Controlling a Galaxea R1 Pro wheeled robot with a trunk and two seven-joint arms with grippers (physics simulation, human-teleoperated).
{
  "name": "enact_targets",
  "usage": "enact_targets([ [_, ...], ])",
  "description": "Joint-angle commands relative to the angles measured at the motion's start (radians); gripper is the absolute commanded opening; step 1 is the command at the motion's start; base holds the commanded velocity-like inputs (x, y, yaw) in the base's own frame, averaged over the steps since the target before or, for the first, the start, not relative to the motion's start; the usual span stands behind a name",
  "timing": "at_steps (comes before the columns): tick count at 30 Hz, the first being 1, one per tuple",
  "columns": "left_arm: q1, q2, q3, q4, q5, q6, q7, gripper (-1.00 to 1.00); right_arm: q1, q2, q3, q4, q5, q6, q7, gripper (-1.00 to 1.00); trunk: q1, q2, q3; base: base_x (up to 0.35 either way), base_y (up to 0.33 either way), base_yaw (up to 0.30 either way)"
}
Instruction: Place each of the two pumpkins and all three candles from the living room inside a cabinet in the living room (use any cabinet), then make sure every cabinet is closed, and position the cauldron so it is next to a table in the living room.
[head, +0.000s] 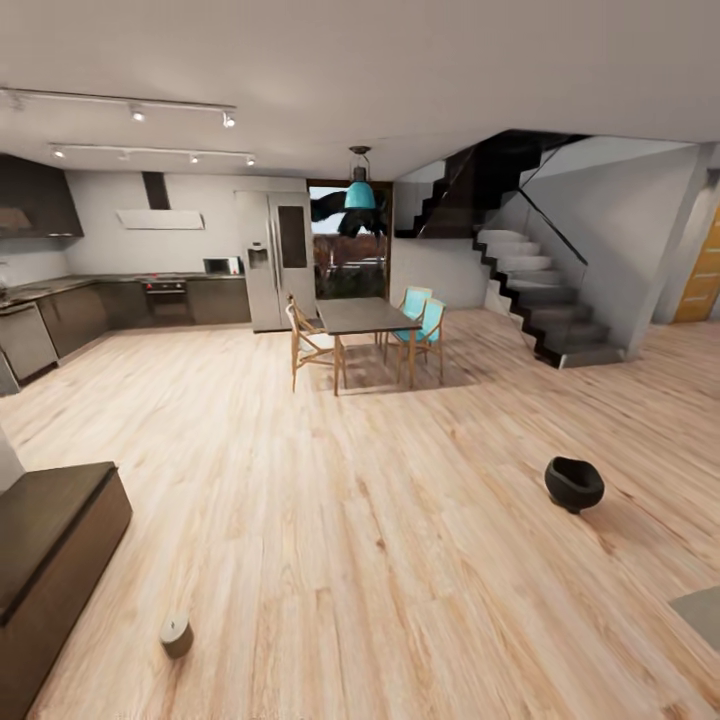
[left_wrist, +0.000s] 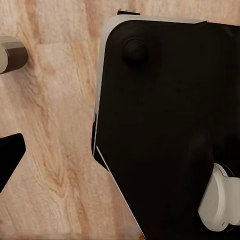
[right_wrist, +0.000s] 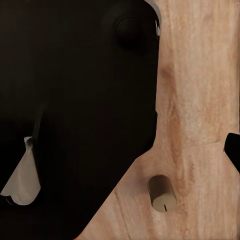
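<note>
Wood flooring (head: 330, 520) carries the cauldron (head: 574, 484) at right and one candle (head: 176, 636) beside the cabinet (head: 50, 560); gripper opening cannot be determined.

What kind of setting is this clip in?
An open-plan home interior, simulated: a kitchen with a steel fridge, a dining table with chairs, and a staircase, all on a wood floor.

Pale grained wood floor (head: 380, 560), glossy black cauldron (head: 574, 483), matt tan candle (head: 176, 635), dark wooden cabinet (head: 50, 560).
</note>
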Motion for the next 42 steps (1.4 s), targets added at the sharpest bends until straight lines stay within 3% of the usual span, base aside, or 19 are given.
enact_targets([
  [1,0.0,0.0,0.006,-0.001,0.006,-0.002,-0.001,1.0,0.0,0.0,0.0,0.001,0.0,-0.004,0.0,1.0,0.0,-0.001,-0.001,0.001,-0.008,0.289],
  [17,0.0,-0.001,0.006,0.0,0.006,-0.034,-0.001,1.0,0.0,0.0,0.0,0.001,0.0,-0.004,0.0,1.0,0.0,-0.001,-0.001,0.0,-0.001,0.289],
  [42,0.0,-0.002,0.006,-0.003,0.02,-0.039,0.005,1.0,0.0,-0.004,0.0,-0.006,0.002,-0.002,-0.011,1.0,-0.096,0.174,0.07,0.0,0.0,0.282],
])
